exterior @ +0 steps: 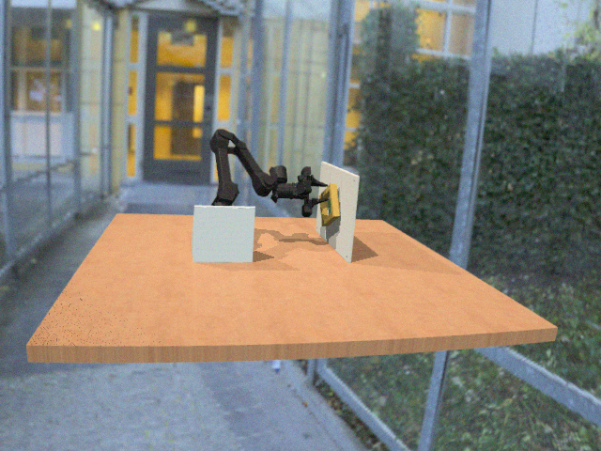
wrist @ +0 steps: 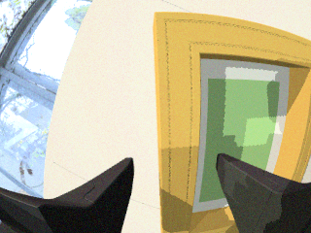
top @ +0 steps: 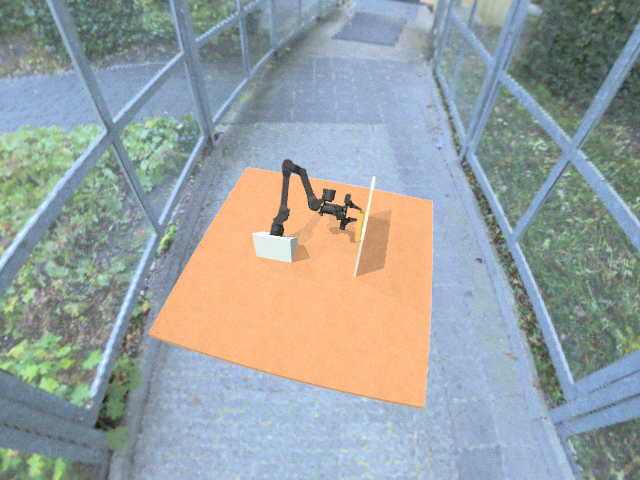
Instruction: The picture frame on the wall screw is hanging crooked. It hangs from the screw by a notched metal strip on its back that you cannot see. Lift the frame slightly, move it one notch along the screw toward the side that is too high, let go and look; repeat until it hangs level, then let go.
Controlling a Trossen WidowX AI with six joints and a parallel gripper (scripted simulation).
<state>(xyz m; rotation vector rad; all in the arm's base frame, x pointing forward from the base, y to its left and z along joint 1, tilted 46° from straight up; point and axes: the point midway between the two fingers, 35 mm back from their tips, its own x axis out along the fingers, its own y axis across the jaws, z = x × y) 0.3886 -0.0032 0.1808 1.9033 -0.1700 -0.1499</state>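
The yellow picture frame (top: 359,233) (exterior: 335,206) (wrist: 177,97), with a green picture, hangs on the upright cream board (top: 358,256) (exterior: 348,209) (wrist: 107,97). In the exterior view it is tilted against the board, its end nearer that camera higher. My gripper (top: 359,215) (exterior: 326,192) (wrist: 175,162) is open at the frame's top, one finger above the other. In the wrist view, turned sideways, the fingers lie on either side of the top bar, the lower one over the picture; I see no grip on the bar. The screw and notched strip are hidden.
The board stands upright on the orange table (top: 289,320) (exterior: 291,301), just beyond the frame. A pale block (top: 273,248) (exterior: 223,235) stands beside the arm's base. Shadows of the arm and board fall on the table.
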